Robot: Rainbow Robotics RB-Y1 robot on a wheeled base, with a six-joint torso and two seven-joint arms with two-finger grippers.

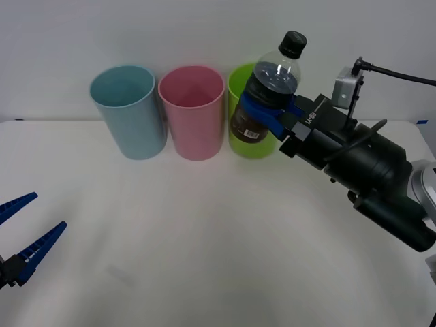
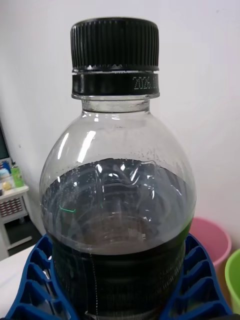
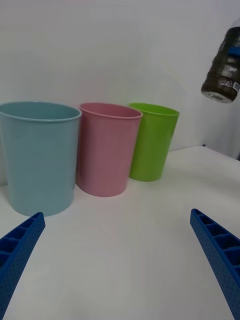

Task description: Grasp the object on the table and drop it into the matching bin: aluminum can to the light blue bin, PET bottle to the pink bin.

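Bottle position: PET bottle (image 1: 268,88) held clear of the table (image 1: 204,238), tilted so its black cap (image 1: 294,43) leans toward the robot's right; in the front view it overlaps the lime green bin (image 1: 240,116) at the right end of the bin row.
Right pincer: right pincer (image 1: 267,110) closed on the PET bottle, its blue ribbed fingers (image 1: 255,109) clamped around the body over the dark brown label (image 1: 246,128).
Bottle relative to pincer: cap, neck and clear shoulder stand above the fingers; the label's lower part and the base hang below them.
Bins: light blue bin (image 1: 129,110), pink bin (image 1: 193,110) and lime green bin stand upright in a row at the far side of the table, each just beside the next — pink in the middle.
Right wrist view: close view of the ribbed cap (image 2: 114,44), the dark liquid level in the shoulder and the blue fingers (image 2: 37,280) on either side of the bottle (image 2: 117,200); pink bin rim (image 2: 214,240) and a sliver of the green bin (image 2: 233,275) beyond.
Left wrist view: all three bins seen side-on — blue (image 3: 39,155), pink (image 3: 107,147), green (image 3: 151,140) — with the bottle's labelled lower end (image 3: 223,70) hanging in the air above and beside the green bin.
Left pincer: left pincer (image 1: 24,231) held up over the near left of the table, fingers (image 3: 17,250) spread apart, gripping nothing, well apart from the bins.
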